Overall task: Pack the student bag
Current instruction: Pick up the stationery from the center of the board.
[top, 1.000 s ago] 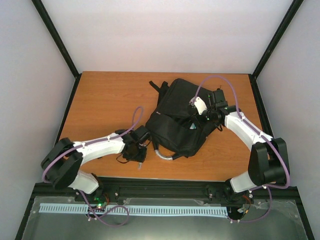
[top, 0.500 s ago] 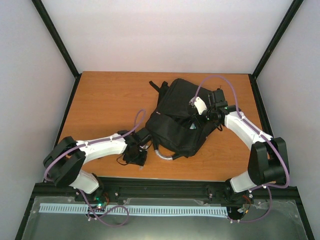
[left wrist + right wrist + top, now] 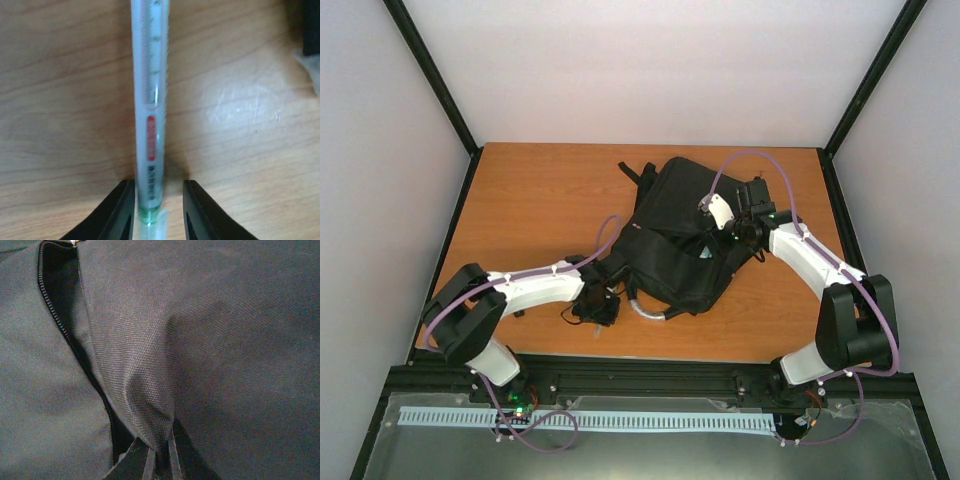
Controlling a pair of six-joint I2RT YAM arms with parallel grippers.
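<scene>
Bag (image 3: 675, 240): black, lying flat on the table (image 3: 530, 200), right of centre in the top view. Its straps point toward 11 o'clock. Its grey handle loop (image 3: 648, 310) sits at its 7 o'clock edge.

Right pincer (image 3: 160, 450): closed. My two fingertips pinch a raised fold of the bag's fabric, and the cloth rises in a ridge from the tips toward 12 o'clock. An open zip (image 3: 65, 335) runs beside this fold, from 11 o'clock down to 7 o'clock in the wrist view, with dark interior showing in the gap. In the top view this pincer meets the bag on its 3 o'clock side.

Left pincer (image 3: 159, 200): partly open, low over bare wood, holding nothing. My jaws straddle the near end of a clear tube (image 3: 150, 100) that carries a printed scale and a red label. The tube lies on the table and runs toward 12 o'clock in the wrist view. One finger sits against it and the other stands off with a visible gap.

From my left pincer the bag lies between 1 and 2 o'clock, its near corner just beside the wrist, with the handle loop at 3 o'clock.
</scene>
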